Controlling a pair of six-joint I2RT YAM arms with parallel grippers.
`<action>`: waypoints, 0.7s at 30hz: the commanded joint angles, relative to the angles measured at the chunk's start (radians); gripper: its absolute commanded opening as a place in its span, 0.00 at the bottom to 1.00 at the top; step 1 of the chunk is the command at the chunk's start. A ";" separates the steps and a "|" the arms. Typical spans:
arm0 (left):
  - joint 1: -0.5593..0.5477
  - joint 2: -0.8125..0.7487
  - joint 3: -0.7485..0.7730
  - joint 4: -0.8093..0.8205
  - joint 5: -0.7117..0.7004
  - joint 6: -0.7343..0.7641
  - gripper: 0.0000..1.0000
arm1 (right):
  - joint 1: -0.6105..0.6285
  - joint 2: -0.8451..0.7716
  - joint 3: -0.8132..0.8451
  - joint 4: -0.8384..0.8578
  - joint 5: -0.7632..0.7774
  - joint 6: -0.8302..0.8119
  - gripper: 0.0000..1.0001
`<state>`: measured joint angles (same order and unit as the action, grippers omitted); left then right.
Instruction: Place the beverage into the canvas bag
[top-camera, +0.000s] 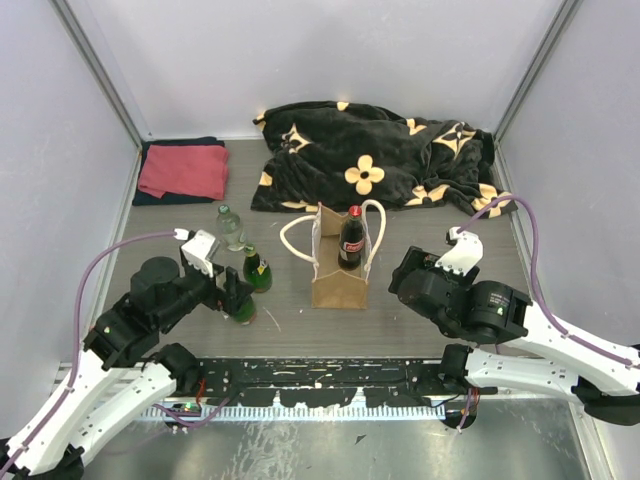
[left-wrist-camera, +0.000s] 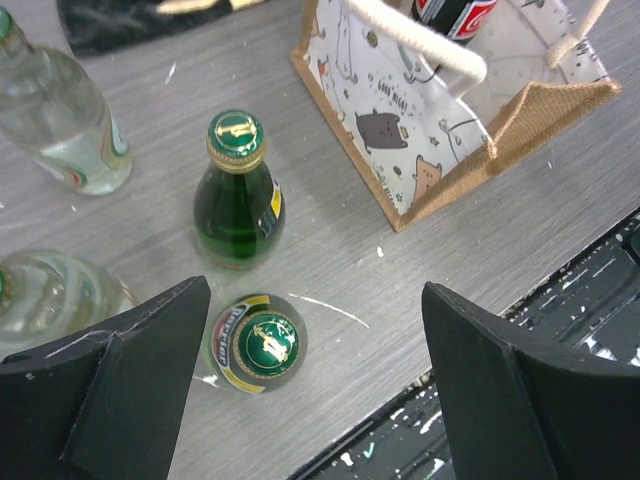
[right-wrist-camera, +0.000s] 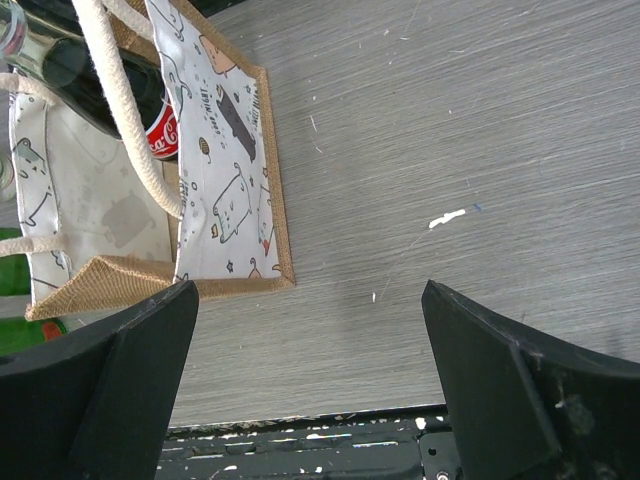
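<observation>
A: In the middle of the grey wood-grain surface (top-camera: 300, 330), the dark cola bottle with a red cap and red label (top-camera: 351, 240) is standing upright inside the small tan canvas bag with white rope handles (top-camera: 338, 287).

B: Is anything gripping that bottle?

A: No. The right tool (right-wrist-camera: 310, 290) is hanging just to the right of the bag, its black fingers spread wide and holding nothing. Its camera is looking at the bag's pale printed side, with the red label peeking out of the opening.

B: And the other arm?

A: The left tool (left-wrist-camera: 315, 295) is gaping wide too, and it is empty. It is hovering to the left of the bag, over a short green glass bottle with a green-and-gold cap (left-wrist-camera: 255, 343); the fingers are starting to close. A second green glass bottle (left-wrist-camera: 237, 195) is standing just beyond, and a clear glass bottle (top-camera: 231, 226) is standing farther back.

B: What is lying behind the bag?

A: A crumpled black blanket with cream flowers (top-camera: 370, 150) is lying near the far wall, and a folded red cloth (top-camera: 183, 170) is lying in the far left corner.
</observation>
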<state>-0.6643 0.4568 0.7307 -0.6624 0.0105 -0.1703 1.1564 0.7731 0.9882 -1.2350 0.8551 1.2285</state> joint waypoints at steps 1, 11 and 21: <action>0.008 0.036 0.009 -0.059 -0.022 -0.122 0.92 | 0.003 0.013 0.019 0.011 0.031 0.028 1.00; 0.015 0.195 0.048 -0.126 -0.083 -0.218 0.73 | 0.003 0.015 0.035 0.011 0.030 0.029 1.00; 0.015 0.221 0.039 -0.158 -0.154 -0.267 0.65 | 0.003 -0.005 0.020 0.004 0.035 0.043 1.00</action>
<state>-0.6540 0.6991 0.7540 -0.7998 -0.0921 -0.4057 1.1564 0.7837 0.9894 -1.2354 0.8551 1.2350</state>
